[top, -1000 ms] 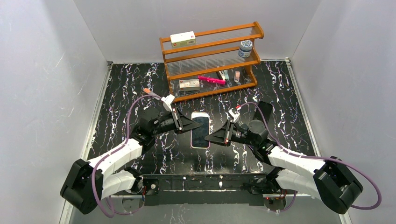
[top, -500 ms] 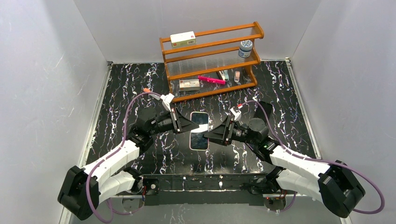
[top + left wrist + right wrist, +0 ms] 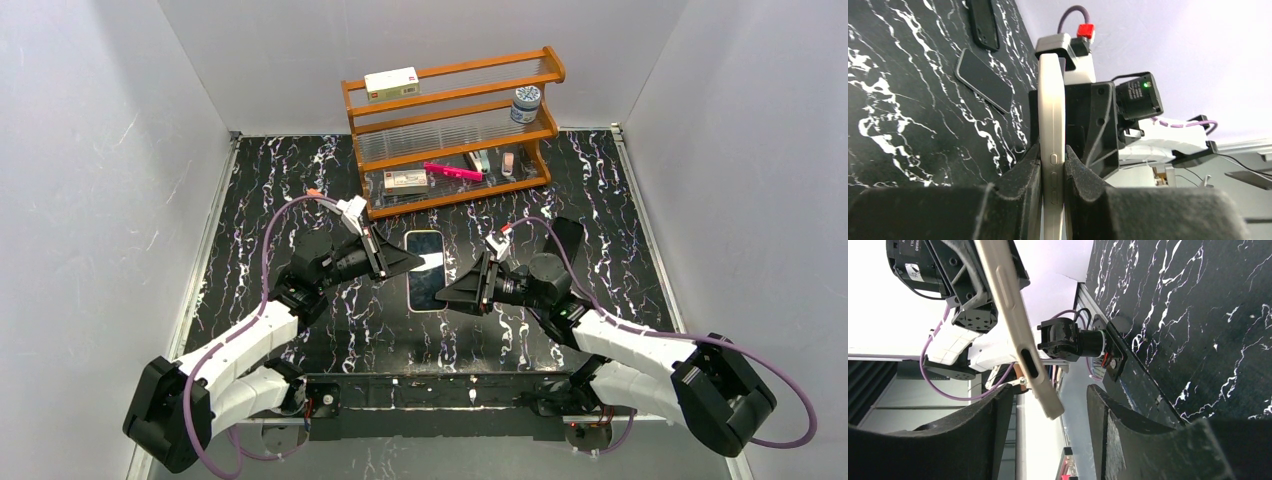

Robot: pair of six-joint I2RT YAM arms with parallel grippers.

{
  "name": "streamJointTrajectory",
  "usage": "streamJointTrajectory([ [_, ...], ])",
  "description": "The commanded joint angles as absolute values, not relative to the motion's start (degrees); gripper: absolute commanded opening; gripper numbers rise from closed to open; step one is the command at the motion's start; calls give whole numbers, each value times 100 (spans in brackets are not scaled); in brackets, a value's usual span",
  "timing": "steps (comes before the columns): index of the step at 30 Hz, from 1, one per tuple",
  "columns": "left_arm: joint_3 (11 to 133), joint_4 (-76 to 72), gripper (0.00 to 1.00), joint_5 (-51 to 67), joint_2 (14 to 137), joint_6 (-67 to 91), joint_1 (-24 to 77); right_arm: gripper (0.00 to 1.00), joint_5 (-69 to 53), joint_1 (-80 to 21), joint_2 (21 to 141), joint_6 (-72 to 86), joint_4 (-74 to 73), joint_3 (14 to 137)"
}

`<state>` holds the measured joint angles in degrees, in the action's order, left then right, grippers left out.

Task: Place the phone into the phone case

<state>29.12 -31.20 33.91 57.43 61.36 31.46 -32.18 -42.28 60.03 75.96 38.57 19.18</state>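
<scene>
Slim pale-rimmed, dark-screened phone (image 3: 1051, 100) was held above black marbled table (image 3: 600, 200), clamped edgewise by left gripper (image 3: 1052, 152), probably for handover. Right gripper (image 3: 1050, 392) was spread around its end, nothing gripped. Matte black phone case (image 3: 983, 22) lay apart.

Both arms look alike on my feed: the left arm (image 3: 245, 340) and right arm (image 3: 630, 345) wear white shells on the long links and bulky black housings at the joints. A purple cable (image 3: 272, 250) loops beside each and the right one ends in a red plug (image 3: 1086, 31) by a small white wrist camera (image 3: 355, 213). The left gripper (image 3: 421, 262) and right gripper (image 3: 443, 295) are black wedges whose fingers (image 3: 1013, 180) carry a grainy, foam-like facing, I see a green light (image 3: 1146, 84) on one black motor housing, and both bases share a black bar (image 3: 440, 392).
</scene>
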Motion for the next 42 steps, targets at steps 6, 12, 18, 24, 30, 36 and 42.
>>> streamJointTrajectory([
  [6,2932,-3154,0,2971,5613,5781,3138,40,-3308,-4271,5991,8034,4479,1818],
  [12,3008,-2458,0,2849,5494,5071,3138,1,-2999,-4274,5986,8671,5118,1334],
  [18,3199,-2029,0,3123,5496,4803,3138,1,-2828,-4272,5851,8444,4761,1363],
  [24,3215,-2545,0,4063,5499,5385,3137,54,-2662,-4271,5404,7227,3218,1926],
  [30,3289,-2528,0,5036,5575,5293,3138,80,-2533,-4206,5034,6020,2016,2610],
  [36,3347,-2720,0,5544,5526,5331,3138,77,-3049,-4111,5263,5247,1587,3434],
  [42,3303,-2646,0,5607,5571,5301,3138,60,-3247,-4062,5379,5062,1621,3732],
])
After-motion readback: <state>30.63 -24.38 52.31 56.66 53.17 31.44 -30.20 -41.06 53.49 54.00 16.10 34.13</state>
